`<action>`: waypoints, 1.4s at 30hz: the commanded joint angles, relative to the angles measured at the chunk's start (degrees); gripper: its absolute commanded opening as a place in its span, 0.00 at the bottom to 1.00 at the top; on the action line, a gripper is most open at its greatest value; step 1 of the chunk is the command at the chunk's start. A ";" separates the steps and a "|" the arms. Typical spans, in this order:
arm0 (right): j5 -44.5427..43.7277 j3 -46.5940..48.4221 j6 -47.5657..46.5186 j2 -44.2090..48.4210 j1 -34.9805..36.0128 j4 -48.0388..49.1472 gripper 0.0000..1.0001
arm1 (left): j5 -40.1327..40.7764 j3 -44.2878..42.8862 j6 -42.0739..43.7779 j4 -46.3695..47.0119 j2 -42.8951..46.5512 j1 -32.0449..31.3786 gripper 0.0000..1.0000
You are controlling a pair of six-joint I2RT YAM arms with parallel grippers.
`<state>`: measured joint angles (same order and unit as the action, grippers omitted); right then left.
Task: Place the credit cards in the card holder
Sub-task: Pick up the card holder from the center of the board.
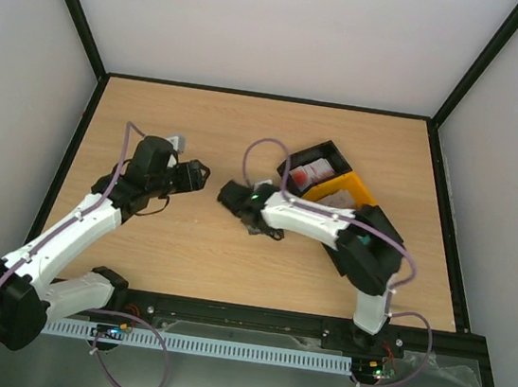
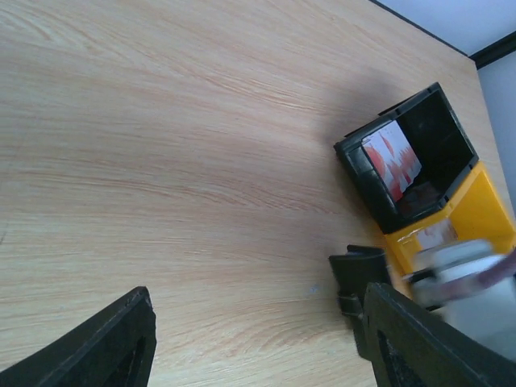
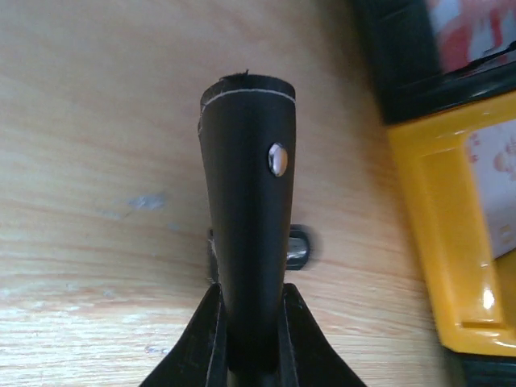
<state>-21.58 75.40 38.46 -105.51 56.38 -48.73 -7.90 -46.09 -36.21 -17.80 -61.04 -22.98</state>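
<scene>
Card holder (image 3: 246,201) tight in the right gripper (image 3: 248,326); left gripper (image 2: 262,330) wide, empty, above the table (image 2: 161,121).

light bright, even | shadows soft | glint on card holder (image 3: 246,242) | blur: right arm (image 2: 463,270), left wrist view

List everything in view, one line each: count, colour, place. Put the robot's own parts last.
card holder: one, black with a silver snap, pinched in the right gripper, beside the yellow bin
red-and-white credit cards: count unclear, leaning inside the far black bin
pale credit cards: count unclear, pinkish-white, inside the yellow bin
black bins: two, black, right of the table's centre
yellow bin: one, yellow, between the black bins
table: one, light wood
left gripper: one, black, open and empty over bare wood
right gripper: one, black, shut on the card holder
</scene>
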 commanded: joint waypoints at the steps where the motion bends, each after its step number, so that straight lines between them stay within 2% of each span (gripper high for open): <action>1: -5.94 5.97 5.43 -8.20 5.93 -9.30 0.02 | 1.11 -0.63 -0.44 -3.13 2.02 0.48 0.72; 3: -3.29 9.00 5.23 -11.90 8.32 -8.49 0.04 | 1.21 -0.53 -0.67 -3.23 2.66 0.48 0.72; 4: -1.36 10.10 4.94 -13.52 9.40 -7.06 0.09 | 1.22 -0.51 -0.69 -3.29 2.82 0.48 0.72; 6: 3.16 10.97 4.18 -14.51 10.74 -2.94 0.28 | 1.31 -0.76 -0.64 -3.88 3.22 0.54 0.73; 8: 7.74 10.00 3.80 -13.77 10.95 3.36 0.41 | 1.20 -0.92 -0.34 -4.34 3.36 0.57 0.74; 10: 10.16 8.57 3.88 -12.43 10.75 7.17 0.50 | 0.84 -0.86 -0.18 -4.59 3.29 0.63 0.76; 12: 12.03 7.66 4.06 -10.67 10.14 9.74 0.55 | 0.78 -0.42 -0.13 -4.72 3.26 0.70 0.78; 19: 16.96 -0.91 4.61 5.33 6.15 20.44 0.56 | -2.20 3.18 -0.62 -2.52 1.95 0.83 0.86; 25: 11.64 -10.06 2.08 15.31 -0.83 17.54 0.54 | -11.98 11.55 -6.15 7.93 -0.93 -0.82 0.86; 31: 15.39 -13.00 -5.26 14.29 -2.33 17.46 0.53 | -13.35 17.39 -13.30 17.22 -6.12 -6.96 0.80; 35: 16.96 -12.85 -6.33 11.35 -2.40 19.15 0.51 | -13.64 19.00 -16.18 21.19 -9.21 -8.88 0.77; 42: 14.54 -12.64 -4.78 7.59 -2.48 19.46 0.29 | -13.27 19.61 -16.90 23.29 -13.69 -10.01 0.73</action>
<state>-4.95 62.76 33.56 -96.86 53.71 -29.67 -20.62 -27.24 -51.62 2.24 -72.99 -32.53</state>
